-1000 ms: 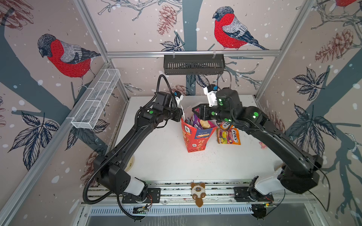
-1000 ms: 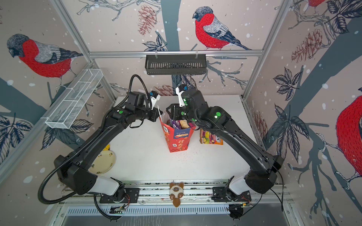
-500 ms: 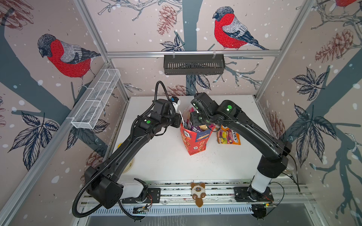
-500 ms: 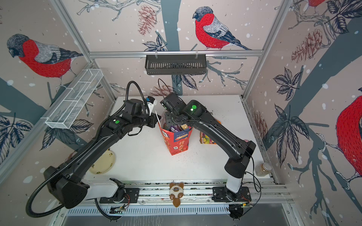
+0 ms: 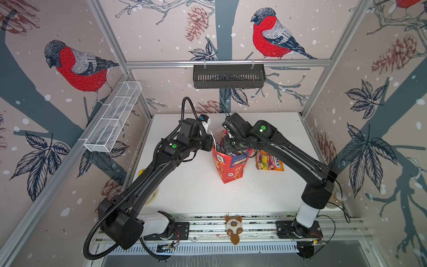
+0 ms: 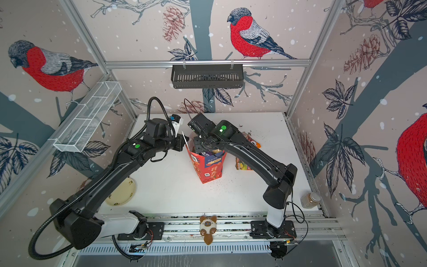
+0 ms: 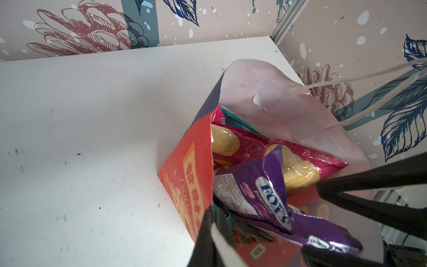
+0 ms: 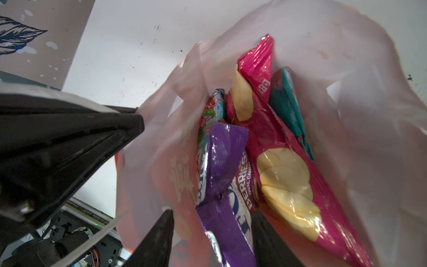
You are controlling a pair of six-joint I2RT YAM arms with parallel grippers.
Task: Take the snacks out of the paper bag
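Red paper bag [image 5: 230, 166], gold characters, blue panel, white inside; purple packet [image 7: 272, 196]; pink chip bag [image 8: 288, 161], yellow crisps; teal packet [image 8: 288, 108]; worktop [image 5: 184, 191] white.

Teal packet [image 8: 287, 108] mostly behind pink chip bag [image 8: 268, 134], purple packet [image 8: 221, 157] cropped at edge

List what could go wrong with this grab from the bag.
The open right gripper straddles the purple packet, which lies tight against the pink chip bag: closing may pinch both. The left gripper pinches only the rim of the paper bag: a snagged packet might tip or tear it.
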